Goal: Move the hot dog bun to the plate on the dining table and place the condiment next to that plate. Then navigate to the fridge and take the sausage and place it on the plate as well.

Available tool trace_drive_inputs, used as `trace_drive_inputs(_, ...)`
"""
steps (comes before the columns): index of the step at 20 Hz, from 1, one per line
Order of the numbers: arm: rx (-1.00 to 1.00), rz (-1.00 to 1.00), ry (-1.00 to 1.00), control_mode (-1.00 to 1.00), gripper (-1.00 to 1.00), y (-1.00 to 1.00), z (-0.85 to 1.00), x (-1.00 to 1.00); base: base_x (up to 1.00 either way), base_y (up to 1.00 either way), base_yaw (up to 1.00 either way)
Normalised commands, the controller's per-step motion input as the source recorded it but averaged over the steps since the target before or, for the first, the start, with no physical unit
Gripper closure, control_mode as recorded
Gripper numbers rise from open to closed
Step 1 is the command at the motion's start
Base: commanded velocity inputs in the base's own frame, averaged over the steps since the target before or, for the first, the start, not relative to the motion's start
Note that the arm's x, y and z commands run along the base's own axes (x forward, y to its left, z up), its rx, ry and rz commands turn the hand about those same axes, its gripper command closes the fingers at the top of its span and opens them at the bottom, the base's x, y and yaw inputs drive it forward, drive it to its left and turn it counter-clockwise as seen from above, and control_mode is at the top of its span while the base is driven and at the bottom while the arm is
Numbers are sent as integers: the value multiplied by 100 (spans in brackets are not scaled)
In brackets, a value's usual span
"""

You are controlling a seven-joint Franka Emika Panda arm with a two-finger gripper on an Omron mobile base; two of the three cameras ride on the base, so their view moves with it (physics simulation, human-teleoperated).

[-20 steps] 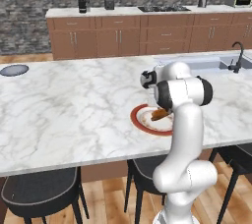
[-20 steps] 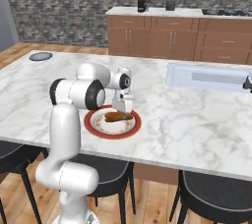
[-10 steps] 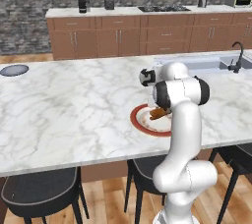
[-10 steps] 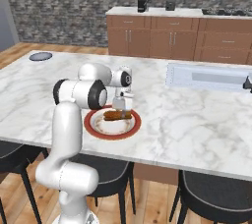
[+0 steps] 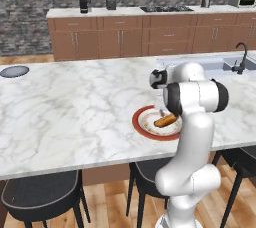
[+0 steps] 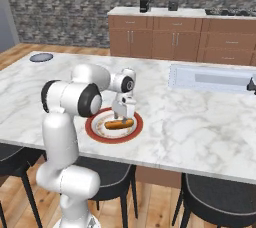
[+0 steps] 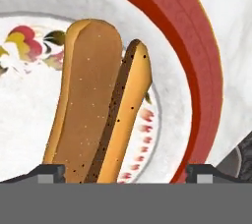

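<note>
The hot dog bun (image 7: 98, 100), an orange-tan split roll, lies on the plate (image 7: 182, 36), which is white with a broad red rim. The plate (image 5: 140, 124) (image 6: 92, 129) rests on the marble dining table (image 5: 75, 112) (image 6: 200, 122) near its front edge. My gripper (image 6: 122, 113) (image 7: 128, 174) hangs straight over the bun (image 5: 165, 121) (image 6: 120, 123), pointing down. It is open: its fingertips (image 7: 49, 173) stand wide apart on either side of the roll and do not touch it. The condiment, the sausage and the fridge are out of view.
A small grey-blue dish (image 5: 14, 71) (image 6: 41, 57) sits at the table's far left corner. A sink with a faucet (image 5: 240, 62) (image 6: 210, 78) is set into the table at the right. Dark stools (image 5: 40, 197) (image 6: 220, 197) stand under the front edge.
The jaws have spread wide and let go of the bun, which now lies free on the plate. The arm has barely moved.
</note>
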Motion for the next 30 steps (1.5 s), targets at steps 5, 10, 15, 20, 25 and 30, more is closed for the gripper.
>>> trace_drive_inputs(5,2,0,-24,-100,-100,0,77,-58,0,0,0)
trace_drive_inputs(10,0,0,-20,-100,-100,0,92,-59,0,0,0)
trace_drive_inputs(15,0,0,-13,-100,-100,3,100,-71,0,0,0)
trace_drive_inputs(20,-4,0,-2,-100,-100,19,100,-72,0,0,0)
trace_drive_inputs(25,-11,3,0,-100,-100,32,92,-70,0,0,0)
trace_drive_inputs(30,-16,20,1,-100,-100,36,24,-61,0,0,0)
